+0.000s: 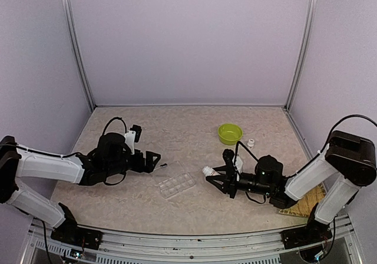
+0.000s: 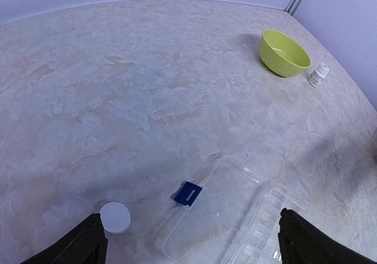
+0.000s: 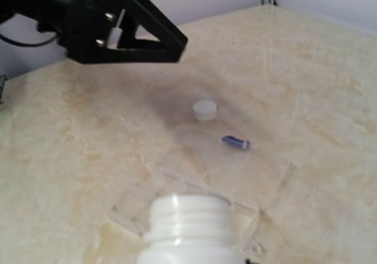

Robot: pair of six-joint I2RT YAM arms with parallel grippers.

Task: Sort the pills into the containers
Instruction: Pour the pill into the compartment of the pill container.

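Observation:
The clear pill box (image 1: 175, 185) lies open mid-table; its row of compartments (image 2: 259, 240) is beside the flat lid (image 2: 221, 208), which has a blue latch (image 2: 188, 194). No pills show in any view. My left gripper (image 1: 152, 161) is open and empty, its fingertips (image 2: 91, 231) spread wide well above the table, left of the lid. My right gripper (image 1: 210, 174) is shut on an uncapped white bottle (image 3: 188, 228) that points at the box (image 3: 194, 175) from its right. A loose white cap (image 2: 115, 217) lies by the lid's left edge and also shows in the right wrist view (image 3: 205, 109).
A lime-green bowl (image 1: 230, 134) stands at the back right, with a second small white bottle (image 1: 251, 142) beside it. A yellow woven mat (image 1: 309, 202) lies by the right arm's base. Both also show in the left wrist view: the bowl (image 2: 284, 53), the bottle (image 2: 318, 75).

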